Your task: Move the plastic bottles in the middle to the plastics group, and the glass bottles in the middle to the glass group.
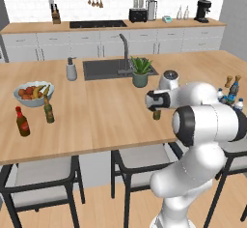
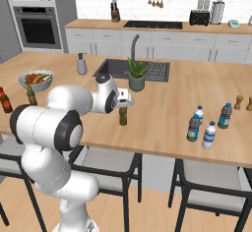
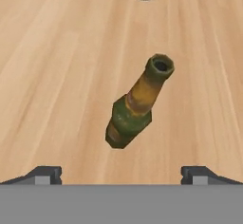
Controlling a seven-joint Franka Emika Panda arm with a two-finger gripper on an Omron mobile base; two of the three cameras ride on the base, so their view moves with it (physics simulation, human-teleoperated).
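The claw (image 3: 121, 175) hangs wide apart above the upright glass bottle (image 3: 137, 104) at frame centre, lined up for a grasp, bench (image 3: 57, 76) beneath.

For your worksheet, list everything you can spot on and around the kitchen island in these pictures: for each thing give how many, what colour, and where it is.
olive-brown bottle: one, mid-island, upright under the gripper
water bottles: four, blue-capped, clear or blue-tinted, island's right end
red bottle: one, red cap, island's left end
second olive-brown bottle: one, beside the red bottle
fruit bowl: one, pale blue, behind those two
soap dispenser: one, grey, left of the sink
sink: one, dark, island's far side
potted plant: one, green, by the sink
stools: dark frames, grey seats, along the near edge
gripper: one, dark tips, open, above the middle bottle
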